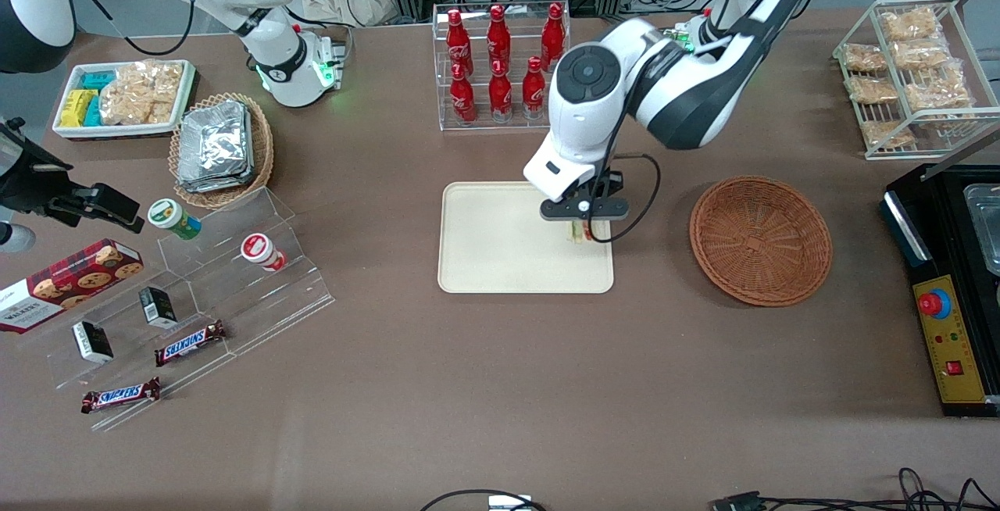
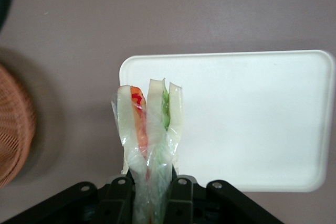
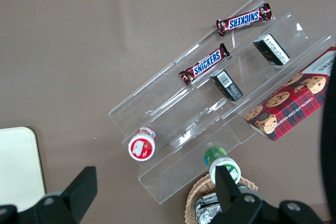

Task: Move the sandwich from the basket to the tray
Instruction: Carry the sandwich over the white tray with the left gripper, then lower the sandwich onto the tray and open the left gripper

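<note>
Sandwich [image 2: 149,129] pinched by its wrapped end between narrowed fingers [image 2: 118,198] of the left gripper [image 1: 582,218], hung above the tray's [image 1: 484,261] edge nearest the basket [image 1: 760,239], probably ready for lowering. Nothing on the tray yet. Basket seen empty. Tan wicker basket [image 1: 262,144] stacked with foil packs [image 1: 215,144].
</note>
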Tool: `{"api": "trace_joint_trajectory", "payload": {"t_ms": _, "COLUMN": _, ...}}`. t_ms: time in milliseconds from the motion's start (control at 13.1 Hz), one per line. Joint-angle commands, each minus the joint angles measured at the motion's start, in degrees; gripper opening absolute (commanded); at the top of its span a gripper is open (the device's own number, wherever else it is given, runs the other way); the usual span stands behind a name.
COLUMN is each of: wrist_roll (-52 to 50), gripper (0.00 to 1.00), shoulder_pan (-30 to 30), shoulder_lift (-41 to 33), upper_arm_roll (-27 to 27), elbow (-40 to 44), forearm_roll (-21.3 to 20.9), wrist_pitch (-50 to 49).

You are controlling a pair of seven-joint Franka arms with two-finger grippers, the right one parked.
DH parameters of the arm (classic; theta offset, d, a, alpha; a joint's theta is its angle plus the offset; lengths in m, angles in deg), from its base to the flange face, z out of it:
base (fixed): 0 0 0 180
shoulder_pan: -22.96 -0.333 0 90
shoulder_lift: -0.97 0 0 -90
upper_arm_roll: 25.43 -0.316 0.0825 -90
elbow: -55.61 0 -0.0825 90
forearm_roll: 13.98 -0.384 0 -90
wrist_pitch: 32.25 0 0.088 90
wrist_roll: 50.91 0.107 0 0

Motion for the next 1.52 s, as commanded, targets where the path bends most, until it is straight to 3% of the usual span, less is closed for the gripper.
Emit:
{"api": "trace_joint_trajectory", "payload": {"t_ms": 0, "wrist_roll": 0.9, "gripper": 0.00, "shoulder_pan": -0.9, "shoulder_lift": 0.3, "upper_arm_roll": -2.4, "elbow": -10.4, "forearm_roll": -4.4, "wrist_pitch": 14.4}}
{"api": "trace_joint_trajectory", "payload": {"t_ms": 305, "wrist_roll": 0.8, "gripper": 0.00, "shoulder_pan": -0.8, "shoulder_lift": 5.9, "upper_arm_roll": -5.6, "elbow": -14.1, "forearm_roll": -6.8, "wrist_pitch": 25.6}}
{"api": "trace_joint_trajectory", "payload": {"t_ms": 762, "wrist_roll": 0.1, "gripper": 0.00, "shoulder_pan": -0.8, "shoulder_lift": 10.2, "upper_arm_roll": -5.9, "elbow": -13.9, "forearm_roll": -8.7, "wrist_pitch": 28.0}}
{"api": "trace_joint_trajectory", "payload": {"t_ms": 838, "wrist_roll": -0.3, "gripper": 0.23, "shoulder_pan": -0.8, "shoulder_lift": 10.2, "upper_arm_roll": -5.9, "elbow": -13.9, "forearm_roll": -8.7, "wrist_pitch": 28.0}}
{"api": "trace_joint_trajectory", "payload": {"t_ms": 914, "wrist_roll": -1.1, "gripper": 0.99, "shoulder_pan": -0.8, "shoulder_lift": 10.3, "upper_arm_roll": -5.9, "elbow": -13.8, "forearm_roll": -8.6, "wrist_pitch": 28.0}}
{"api": "trace_joint_trajectory", "payload": {"t_ms": 1448, "wrist_roll": -2.1, "gripper": 1.00, "shoulder_pan": -0.9, "shoulder_lift": 10.0, "upper_arm_roll": -5.9, "elbow": -13.5, "forearm_roll": -8.6, "wrist_pitch": 27.3}}
